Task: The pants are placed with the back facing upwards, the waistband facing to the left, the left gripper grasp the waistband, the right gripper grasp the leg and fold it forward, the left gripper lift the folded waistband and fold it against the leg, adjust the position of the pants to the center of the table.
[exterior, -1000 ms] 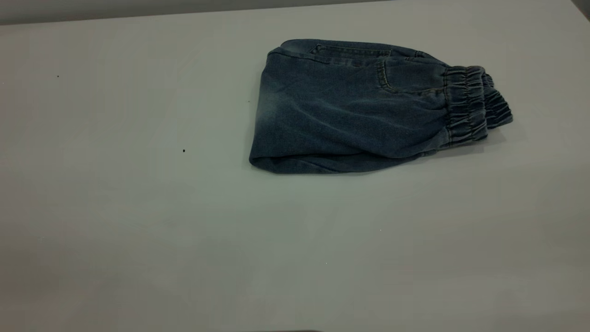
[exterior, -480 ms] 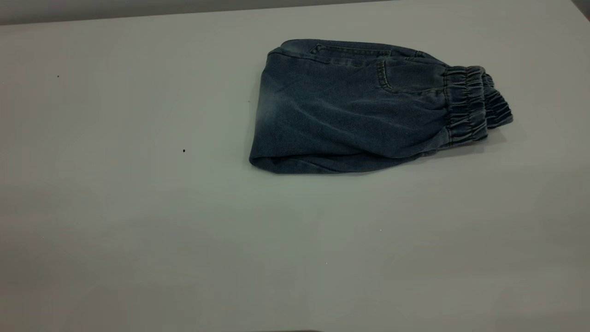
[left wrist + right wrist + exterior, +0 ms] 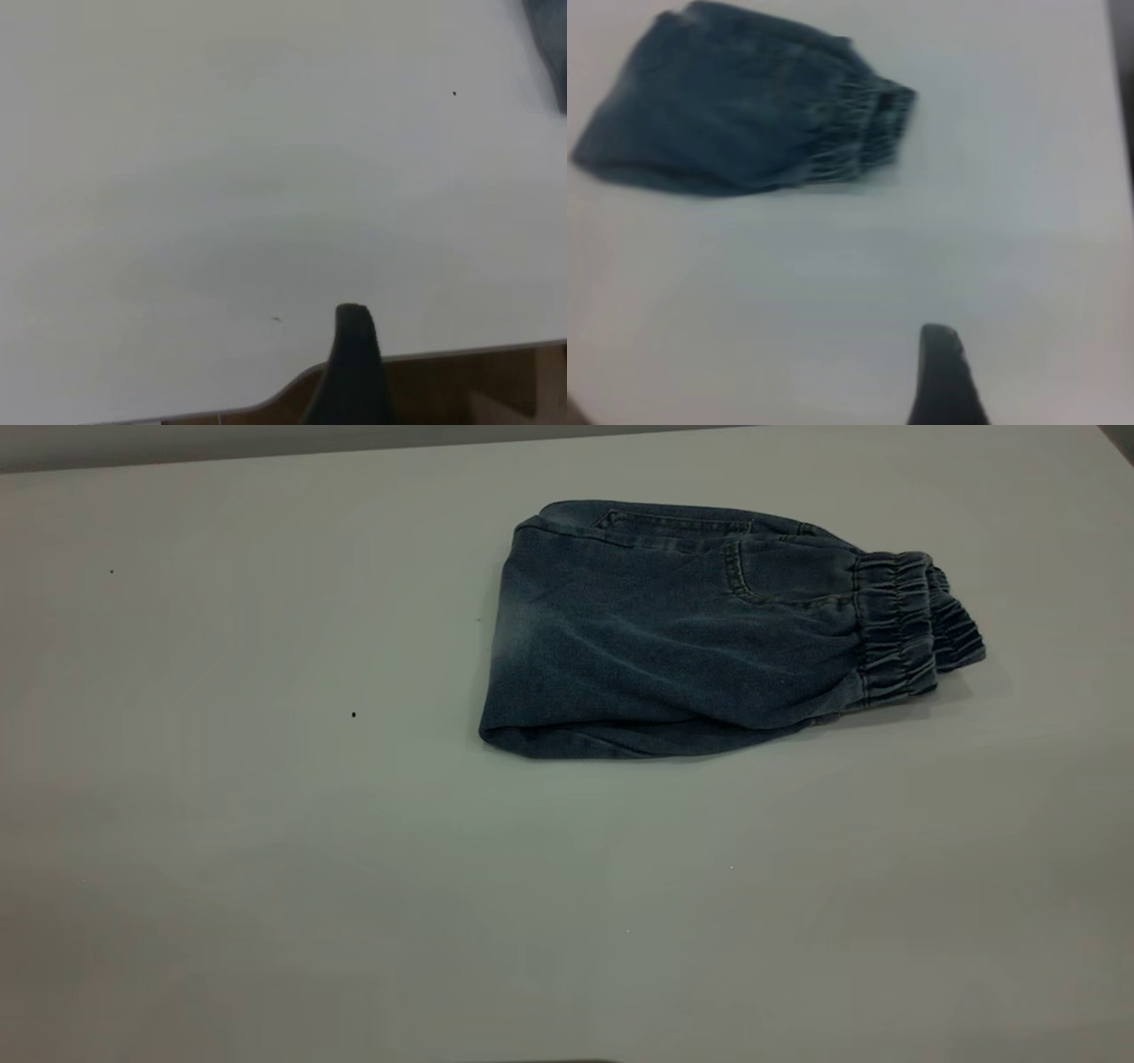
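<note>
Folded pants (alone) on table

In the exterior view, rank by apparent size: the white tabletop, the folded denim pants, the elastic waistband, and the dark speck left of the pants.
1. White tabletop, fills nearly the whole view.
2. Folded blue denim pants.
3. Gathered elastic waistband, a part of the pants at their right end.
4. Dark speck, smallest.

No gripper shows in this view.

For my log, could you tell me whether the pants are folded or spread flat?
Folded. The pants lie as one compact bundle, waistband doubled in layers, with no separate legs showing.
</note>
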Controlling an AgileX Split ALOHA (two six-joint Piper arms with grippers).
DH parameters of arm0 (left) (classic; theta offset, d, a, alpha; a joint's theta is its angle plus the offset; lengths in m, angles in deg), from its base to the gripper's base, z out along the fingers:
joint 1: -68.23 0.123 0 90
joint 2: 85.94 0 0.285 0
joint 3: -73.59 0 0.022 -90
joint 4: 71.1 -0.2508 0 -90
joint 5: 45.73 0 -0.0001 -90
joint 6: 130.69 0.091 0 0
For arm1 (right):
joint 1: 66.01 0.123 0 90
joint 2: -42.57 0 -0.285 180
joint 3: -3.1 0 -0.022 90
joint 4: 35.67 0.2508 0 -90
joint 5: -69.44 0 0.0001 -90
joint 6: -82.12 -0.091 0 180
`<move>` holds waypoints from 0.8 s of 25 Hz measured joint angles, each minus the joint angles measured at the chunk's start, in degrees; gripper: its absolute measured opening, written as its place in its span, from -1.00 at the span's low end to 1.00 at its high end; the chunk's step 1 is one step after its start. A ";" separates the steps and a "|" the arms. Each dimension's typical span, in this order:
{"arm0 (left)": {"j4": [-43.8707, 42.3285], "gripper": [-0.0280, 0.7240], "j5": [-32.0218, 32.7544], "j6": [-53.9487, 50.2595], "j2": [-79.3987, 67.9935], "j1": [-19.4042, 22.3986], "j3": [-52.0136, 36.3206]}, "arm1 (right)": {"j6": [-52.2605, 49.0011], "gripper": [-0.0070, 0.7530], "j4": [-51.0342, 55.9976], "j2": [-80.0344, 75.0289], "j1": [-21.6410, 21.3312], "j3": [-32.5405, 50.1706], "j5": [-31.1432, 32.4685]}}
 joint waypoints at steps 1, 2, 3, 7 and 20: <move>0.00 0.50 0.00 0.00 0.00 0.00 0.00 | -1.89 0.04 -1.42 0.00 0.00 0.00 0.00; 0.00 0.50 0.00 0.00 0.00 0.00 0.00 | -3.56 0.04 -2.70 0.00 0.00 0.00 -0.05; 0.00 0.50 0.00 0.00 0.00 0.00 0.00 | -4.78 0.04 -3.61 0.00 0.00 0.00 -0.13; 0.00 0.50 0.00 0.00 0.00 0.00 0.00 | -7.38 0.04 -5.52 0.00 0.00 0.00 -0.30; 0.00 0.50 0.00 0.00 0.00 0.00 0.00 | -8.90 0.04 -7.53 0.00 9.60 0.00 -0.36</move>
